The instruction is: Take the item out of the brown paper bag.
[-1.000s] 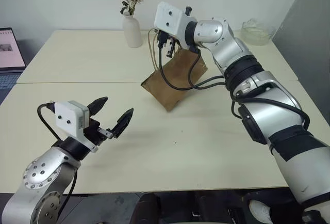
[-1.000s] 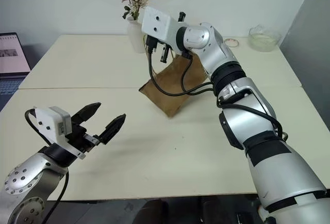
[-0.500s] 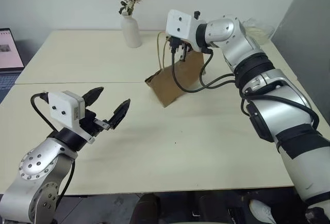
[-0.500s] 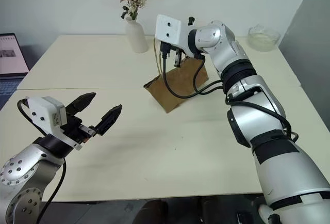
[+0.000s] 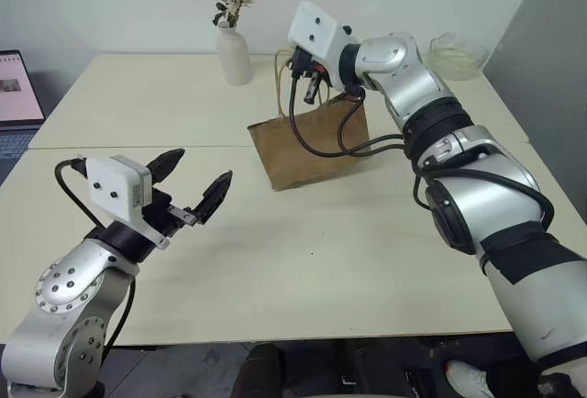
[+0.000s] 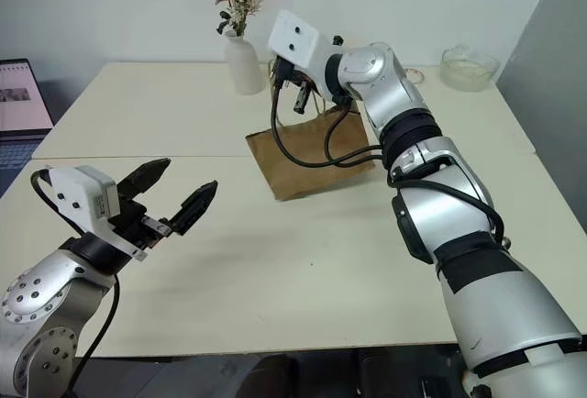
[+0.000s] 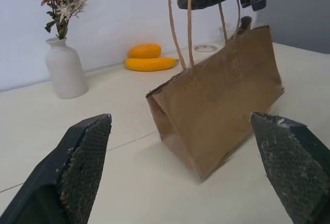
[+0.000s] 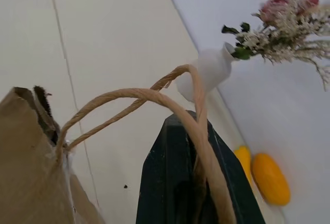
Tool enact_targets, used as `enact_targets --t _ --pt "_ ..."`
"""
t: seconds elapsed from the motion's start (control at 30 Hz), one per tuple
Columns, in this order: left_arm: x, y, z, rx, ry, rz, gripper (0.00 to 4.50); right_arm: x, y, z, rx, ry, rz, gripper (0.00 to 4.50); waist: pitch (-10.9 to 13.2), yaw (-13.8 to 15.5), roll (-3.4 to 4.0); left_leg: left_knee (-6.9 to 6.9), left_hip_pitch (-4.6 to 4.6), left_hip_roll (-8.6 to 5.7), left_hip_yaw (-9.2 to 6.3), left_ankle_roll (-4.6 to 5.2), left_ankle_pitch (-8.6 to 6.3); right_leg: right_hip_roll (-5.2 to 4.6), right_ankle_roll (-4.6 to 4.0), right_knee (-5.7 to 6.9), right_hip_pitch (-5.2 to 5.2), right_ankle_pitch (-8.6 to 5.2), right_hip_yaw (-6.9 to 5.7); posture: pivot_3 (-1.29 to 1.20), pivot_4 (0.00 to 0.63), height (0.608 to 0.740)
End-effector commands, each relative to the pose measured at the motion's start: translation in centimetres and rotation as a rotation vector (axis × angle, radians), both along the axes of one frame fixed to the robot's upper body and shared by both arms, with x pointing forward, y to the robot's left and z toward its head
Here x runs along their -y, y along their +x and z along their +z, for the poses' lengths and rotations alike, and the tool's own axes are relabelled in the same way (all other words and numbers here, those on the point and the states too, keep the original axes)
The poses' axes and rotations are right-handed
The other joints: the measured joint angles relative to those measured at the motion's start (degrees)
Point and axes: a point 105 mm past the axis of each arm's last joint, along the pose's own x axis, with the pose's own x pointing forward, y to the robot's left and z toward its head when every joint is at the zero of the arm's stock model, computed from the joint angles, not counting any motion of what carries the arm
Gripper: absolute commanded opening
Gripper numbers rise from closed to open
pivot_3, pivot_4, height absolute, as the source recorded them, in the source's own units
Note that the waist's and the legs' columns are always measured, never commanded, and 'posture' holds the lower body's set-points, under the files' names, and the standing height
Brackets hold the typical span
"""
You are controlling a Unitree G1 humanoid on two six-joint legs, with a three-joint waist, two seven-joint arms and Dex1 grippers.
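Only the brown paper bag's outside shows; right claw pinches its handles, left claw spread.

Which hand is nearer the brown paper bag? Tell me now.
Right. The right hand is shut on the handles of the brown paper bag; the left hand hovers open, apart from it.

Matt creased paper bag, twisted-paper handles
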Motion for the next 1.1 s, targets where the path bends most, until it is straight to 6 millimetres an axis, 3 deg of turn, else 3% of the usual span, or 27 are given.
enact_targets --t 0.03,0.4,0.87,1.1 --pt "-0.1 -0.2 0.8 0.041 0.025 -0.006 4.5 0.3 -0.2 3.6 0.012 0.149 -0.01 0.04 0.0 0.0 0.0 0.0 0.0 0.0 0.0 0.0 0.0 0.0 0.0 0.0 0.0 0.0 0.0 0.0 0.15 0.74" --pt "-0.3 0.1 1.0 0.048 0.038 -0.008 4.5 -0.7 -0.9 3.4 -0.029 0.143 0.051 0.04 0.0 -0.01 0.0 -0.01 0.0 0.0 0.0 0.01 0.0 0.01 0.0 0.0 0.0 0.0 -0.01 0.0 0.15 0.74" --pt "-0.8 0.2 1.3 0.06 0.058 -0.01 4.5 -1.8 -1.2 6.4 -0.142 0.454 0.038 0.04 0.0 -0.01 0.0 -0.02 -0.02 0.01 -0.01 0.01 0.0 0.01 0.0 -0.01 -0.01 0.0 -0.02 0.0 0.15 0.74" --pt "-0.9 0.2 1.2 0.057 0.061 -0.004 4.5 -0.9 -0.3 5.9 -0.11 0.469 -0.043 0.04 0.0 -0.02 0.0 -0.02 -0.02 0.0 -0.01 0.01 0.0 0.01 0.0 -0.02 -0.01 0.0 -0.02 0.0 0.15 0.74"
